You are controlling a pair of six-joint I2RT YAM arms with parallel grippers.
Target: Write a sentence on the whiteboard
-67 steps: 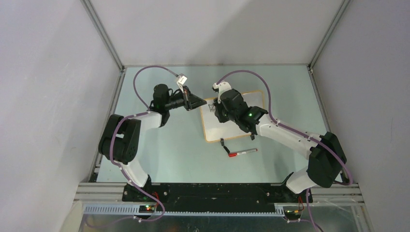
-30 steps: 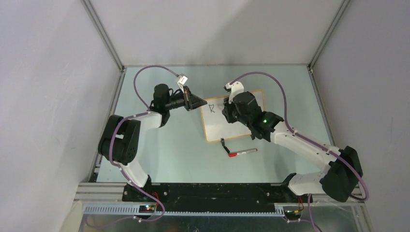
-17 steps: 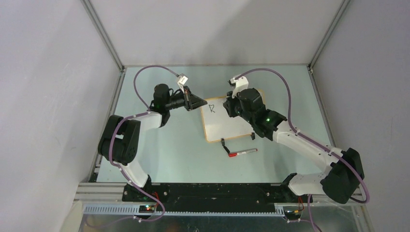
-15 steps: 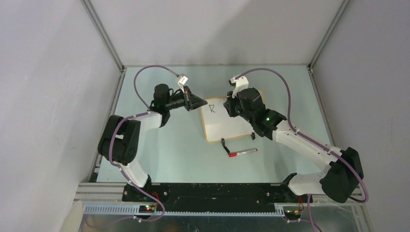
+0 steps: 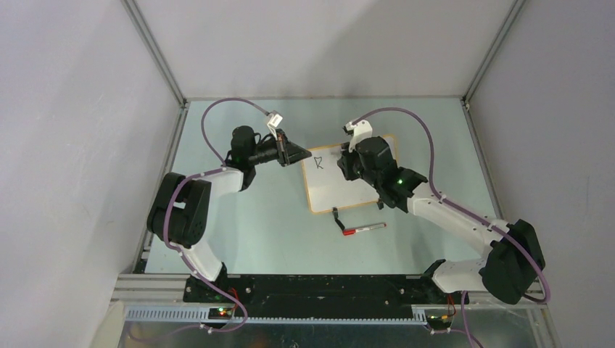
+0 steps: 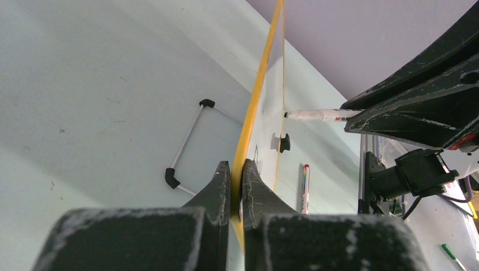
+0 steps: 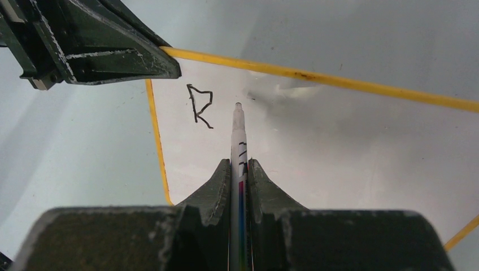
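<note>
The left gripper [image 6: 237, 166] pinches the yellow frame of the whiteboard [image 5: 337, 192] at its far-left corner while the right gripper [image 7: 240, 164], closed on a marker [image 7: 238, 121], aims its tip just right of a lone "R" [image 7: 200, 104]; heavy pressure could twist the board and skew strokes

The table [image 5: 254, 217] has a pale green, smooth top. The whiteboard [image 5: 326, 192] with its thin orange frame rests on it, toward the far side of the middle. Just beside the board's near edge there is a small black clip [image 5: 334, 212], and close to it lies a marker [image 5: 365, 228] with a red cap.
</note>
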